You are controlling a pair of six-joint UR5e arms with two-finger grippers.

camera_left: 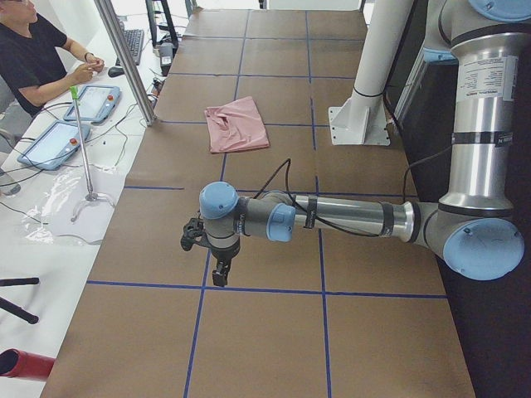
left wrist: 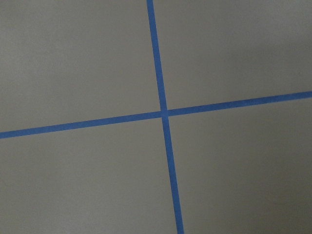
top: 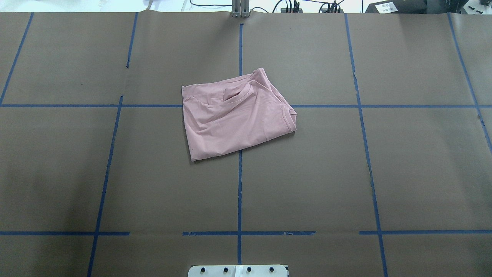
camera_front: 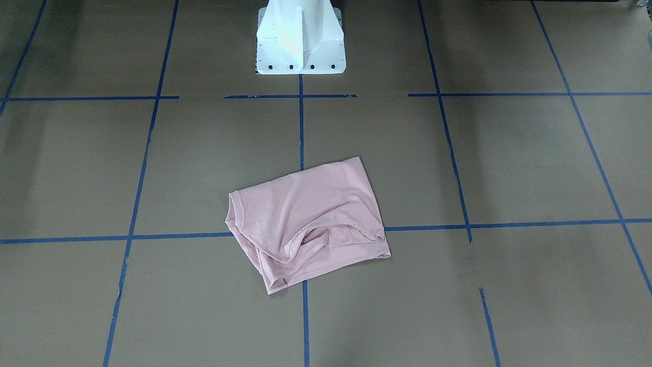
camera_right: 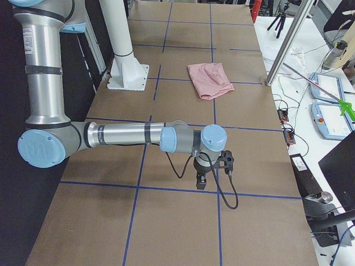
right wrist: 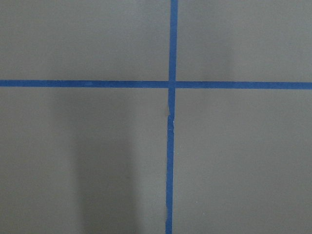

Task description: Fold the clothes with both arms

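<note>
the folded pink t-shirt (top: 236,115) lies mid-way along the bench (top: 326,173) across blue tape lines (top: 239,192), with the white pedestal (camera_front: 300,41) near it. the left hand (camera_left: 219,275) and right hand (camera_right: 201,182) hang well apart from it, towards the bench ends. wide or narrow, i cannot tell.

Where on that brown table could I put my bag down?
The brown papered table holds only a folded pale pink T-shirt on its middle blue tape line. Squares either side, and between it and the white pedestal base, are bare. The grey left arm and right arm hang over its ends.
</note>
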